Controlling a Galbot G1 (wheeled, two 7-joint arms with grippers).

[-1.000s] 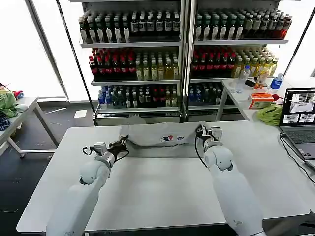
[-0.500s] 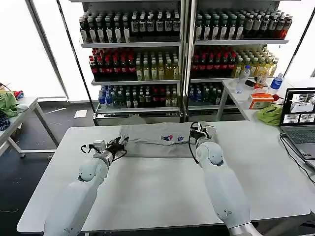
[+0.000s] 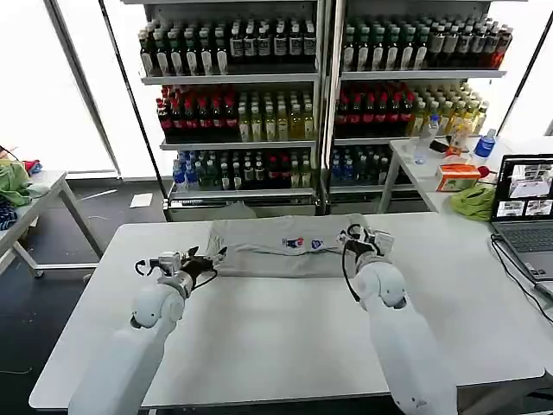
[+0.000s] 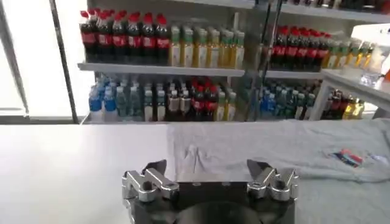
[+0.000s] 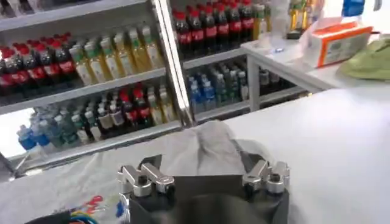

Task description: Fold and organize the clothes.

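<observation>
Laptop (image 3: 524, 204) beside drink shelves (image 3: 315, 95)

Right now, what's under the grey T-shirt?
The grey T-shirt lies folded flat on the white table, at its far edge. Any layers or objects beneath the top layer are covered and can't be seen.

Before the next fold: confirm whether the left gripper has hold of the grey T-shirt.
No: in the left wrist view the left gripper stands open with nothing between its fingers, and the grey T-shirt lies flat beyond.

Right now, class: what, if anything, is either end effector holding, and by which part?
Nothing. The left end effector and right end effector are open at the grey T-shirt's ends.
</observation>
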